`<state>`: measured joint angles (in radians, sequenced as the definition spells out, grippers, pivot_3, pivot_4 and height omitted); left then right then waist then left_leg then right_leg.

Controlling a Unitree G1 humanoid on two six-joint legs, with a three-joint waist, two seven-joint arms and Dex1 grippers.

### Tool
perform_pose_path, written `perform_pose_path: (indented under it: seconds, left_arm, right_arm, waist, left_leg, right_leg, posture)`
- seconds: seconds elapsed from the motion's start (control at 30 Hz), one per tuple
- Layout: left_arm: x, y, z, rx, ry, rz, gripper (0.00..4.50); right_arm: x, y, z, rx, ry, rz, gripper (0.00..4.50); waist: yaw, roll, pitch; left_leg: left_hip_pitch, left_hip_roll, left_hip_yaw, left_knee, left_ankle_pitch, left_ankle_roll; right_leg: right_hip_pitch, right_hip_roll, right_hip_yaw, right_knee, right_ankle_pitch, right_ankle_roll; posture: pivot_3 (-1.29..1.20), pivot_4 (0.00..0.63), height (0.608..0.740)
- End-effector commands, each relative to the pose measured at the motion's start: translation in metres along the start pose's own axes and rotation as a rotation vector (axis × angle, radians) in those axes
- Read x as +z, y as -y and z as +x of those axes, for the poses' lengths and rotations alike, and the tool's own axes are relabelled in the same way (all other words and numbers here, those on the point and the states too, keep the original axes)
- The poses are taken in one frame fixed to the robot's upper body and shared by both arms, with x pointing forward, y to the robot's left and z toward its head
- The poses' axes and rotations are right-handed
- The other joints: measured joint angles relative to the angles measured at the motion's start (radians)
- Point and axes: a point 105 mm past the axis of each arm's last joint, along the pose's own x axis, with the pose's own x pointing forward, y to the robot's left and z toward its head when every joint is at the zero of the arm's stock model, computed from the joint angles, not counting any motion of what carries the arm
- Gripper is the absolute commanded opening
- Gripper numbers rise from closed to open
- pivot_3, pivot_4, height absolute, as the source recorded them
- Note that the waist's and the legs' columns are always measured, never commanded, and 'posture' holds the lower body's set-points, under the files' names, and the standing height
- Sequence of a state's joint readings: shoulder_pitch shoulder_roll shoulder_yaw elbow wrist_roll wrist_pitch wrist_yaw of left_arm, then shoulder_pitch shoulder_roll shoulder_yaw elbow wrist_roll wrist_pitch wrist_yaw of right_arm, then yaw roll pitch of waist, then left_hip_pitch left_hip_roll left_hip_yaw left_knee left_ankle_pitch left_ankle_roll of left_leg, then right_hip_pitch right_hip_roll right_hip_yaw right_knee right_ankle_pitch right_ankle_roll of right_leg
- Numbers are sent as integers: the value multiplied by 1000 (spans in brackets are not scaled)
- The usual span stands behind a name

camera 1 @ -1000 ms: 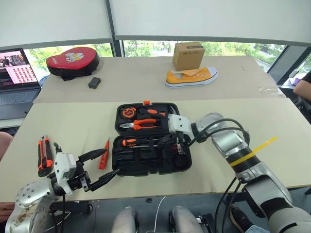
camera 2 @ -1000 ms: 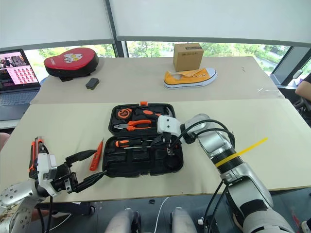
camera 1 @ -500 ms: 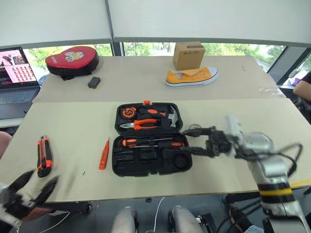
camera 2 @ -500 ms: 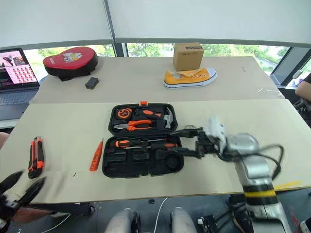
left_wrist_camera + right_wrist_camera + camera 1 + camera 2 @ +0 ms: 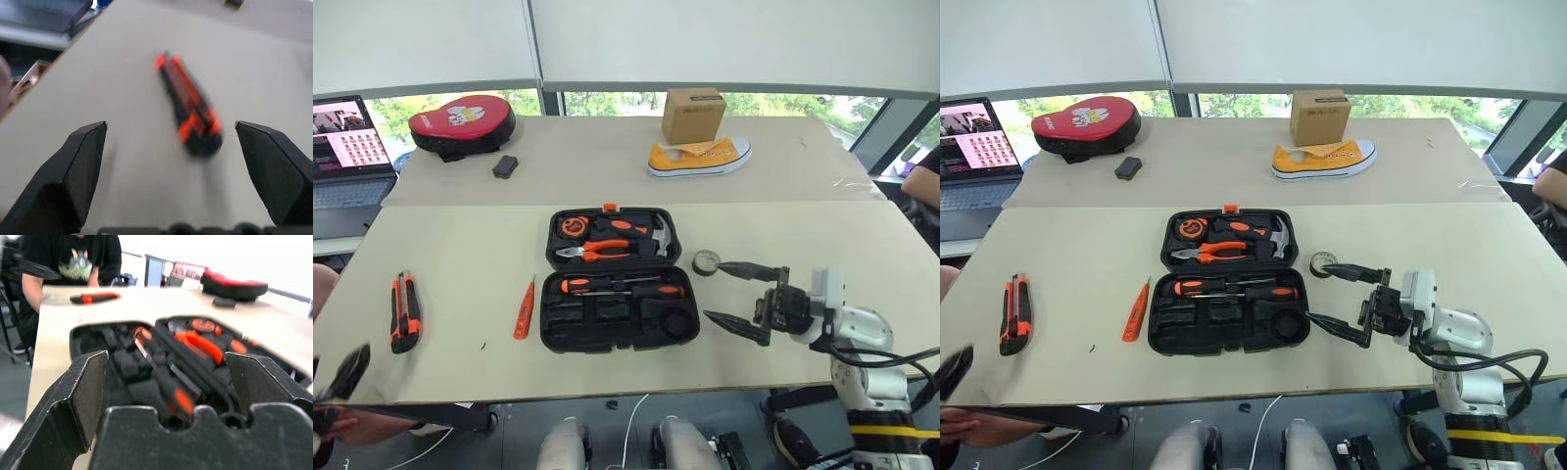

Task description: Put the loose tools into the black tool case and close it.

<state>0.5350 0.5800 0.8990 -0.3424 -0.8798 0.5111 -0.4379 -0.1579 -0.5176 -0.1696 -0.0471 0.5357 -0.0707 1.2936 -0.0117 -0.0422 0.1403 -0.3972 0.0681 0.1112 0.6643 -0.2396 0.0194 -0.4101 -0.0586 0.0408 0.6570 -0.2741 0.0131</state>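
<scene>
The black tool case (image 5: 555,335) lies open at the middle of the near table. Two black-and-orange screwdrivers (image 5: 622,287) rest in its near half. On the table to its left are the slim orange tester screwdriver (image 5: 523,311) and, further left, the orange-black utility knife (image 5: 404,311). The small grey tape roll (image 5: 706,261) lies just right of the case. My right gripper (image 5: 715,291) hovers open right of the case, pointing at it, with nothing held. My left gripper (image 5: 170,126) is open at the near left table edge, the knife (image 5: 188,115) ahead of it.
Pliers, hammer and tape measure (image 5: 607,238) fill the case's far half. On the far table stand a red-and-black padded bag (image 5: 460,119), a small black device (image 5: 505,165), a cardboard box (image 5: 692,113) and a yellow shoe (image 5: 698,155). A laptop (image 5: 347,147) is far left. A person (image 5: 73,259) sits beyond the table's left end.
My right gripper has opened and drawn back to the right, out of the case; the tape roll now shows beside the case. My left arm has swung left toward the knife.
</scene>
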Motion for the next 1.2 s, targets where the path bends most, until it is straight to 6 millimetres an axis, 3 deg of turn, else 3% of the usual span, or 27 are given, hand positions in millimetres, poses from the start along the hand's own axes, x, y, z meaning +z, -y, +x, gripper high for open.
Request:
perform_pose_path:
  seconds: [0.03,0.13,0.37,0.77,0.87,1.03,1.13,1.17,1.2]
  left_arm:
    - [13,52,21,-191,-25,48,4500]
    - [7,97,28,-428,-118,156,4500]
    - [-24,139,51,-516,-338,204,4500]
    - [-62,169,66,-464,-441,188,4500]
    - [-67,170,69,-439,-450,191,3722]
    - [-64,160,69,-398,-437,172,1851]
    - [-52,150,69,-386,-379,159,703]
    - [-46,145,69,-380,-356,149,430]
    - [-40,139,69,-372,-336,150,449]
  right_arm:
    - [10,2,5,11,50,-35,4435]
    - [11,1,7,27,48,-43,4435]
    - [14,-4,9,77,37,-71,4435]
    - [20,-9,11,95,48,-92,4435]
    - [21,-9,13,101,49,-92,4500]
    - [23,-10,11,98,41,-94,4500]
    - [25,-12,9,89,31,-94,4500]
    - [25,-13,9,88,28,-93,4500]
    - [25,-14,8,86,26,-93,4500]
  waist:
    - [-1,0,0]
    - [-3,0,0]
    - [-2,4,3]
    - [7,4,3]
    - [18,5,3]
    - [20,5,3]
    - [18,5,3]
    - [18,5,3]
    - [18,5,3]
  left_leg:
    - [1,0,0,0,0,0]
    - [1,0,0,0,-1,-1]
    - [7,0,1,-4,-1,-2]
    - [8,-1,0,-4,-1,-3]
    - [8,-2,0,-4,0,-3]
    - [8,-2,0,-4,0,-3]
    - [8,-2,0,-4,0,-3]
    - [8,-1,0,-4,0,-3]
    - [8,-1,0,-4,0,-3]
  right_leg:
    - [1,0,0,0,0,0]
    - [3,-1,0,-1,0,0]
    - [5,1,1,-1,-1,-1]
    - [7,-1,1,-1,-1,-1]
    - [8,-1,1,-1,0,0]
    - [7,-1,2,-1,0,0]
    - [7,-1,2,-1,0,0]
    - [7,-1,2,-1,0,0]
    - [6,0,2,-1,-1,-1]
  posture:
    - [0,150,740]
    - [0,150,740]
    - [0,150,740]
    - [0,150,740]
    - [0,150,740]
    - [0,150,740]
    - [0,150,740]
    - [0,150,740]
    - [0,150,740]
